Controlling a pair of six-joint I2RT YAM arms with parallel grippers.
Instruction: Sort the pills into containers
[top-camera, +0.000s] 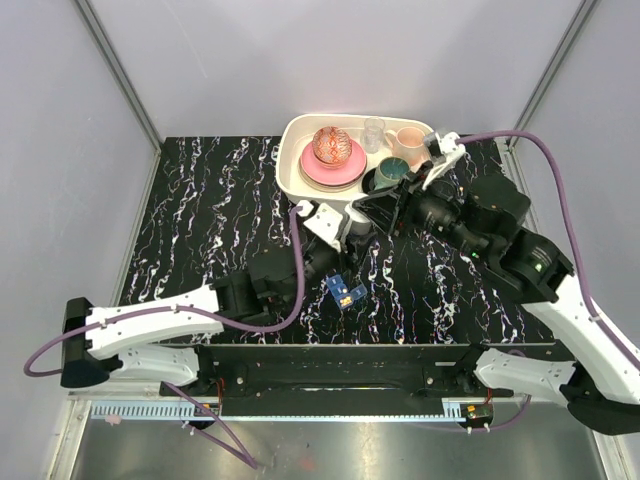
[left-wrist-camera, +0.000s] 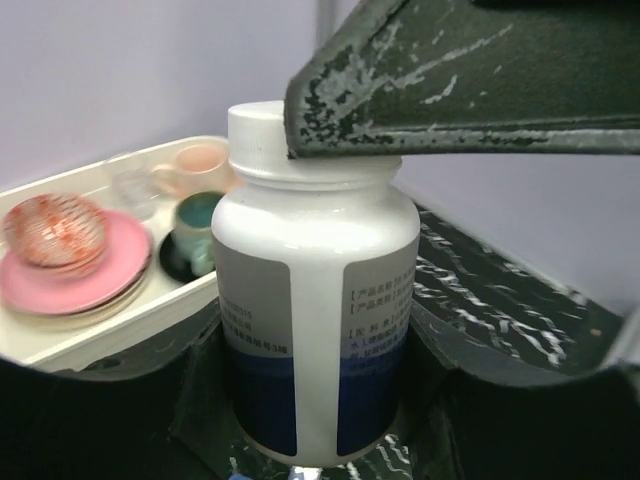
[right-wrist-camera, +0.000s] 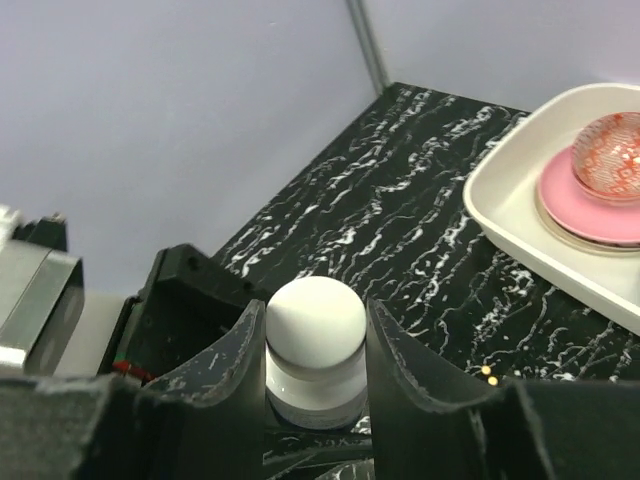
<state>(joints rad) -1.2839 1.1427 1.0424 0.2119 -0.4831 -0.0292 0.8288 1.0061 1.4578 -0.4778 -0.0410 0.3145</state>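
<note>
A white pill bottle (left-wrist-camera: 315, 300) with a blue-banded label is held upright above the black marbled table. My left gripper (left-wrist-camera: 315, 375) is shut on its body. My right gripper (right-wrist-camera: 315, 345) is shut on its white cap (right-wrist-camera: 315, 320), and one of the right gripper's fingers (left-wrist-camera: 460, 90) shows over the cap in the left wrist view. In the top view both grippers meet at the table's middle, the left gripper (top-camera: 348, 237) and the right gripper (top-camera: 385, 213), hiding most of the bottle. The blue pill box (top-camera: 345, 292) lies just in front of them. The orange cup is out of view.
A white tray (top-camera: 290, 165) at the back holds a pink plate (top-camera: 345, 168), a patterned bowl (top-camera: 330, 145), a teal mug (top-camera: 392, 172), a pink cup (top-camera: 408, 140) and a clear glass (top-camera: 374, 130). Two small yellow dots (right-wrist-camera: 487, 375) lie on the table near the right gripper.
</note>
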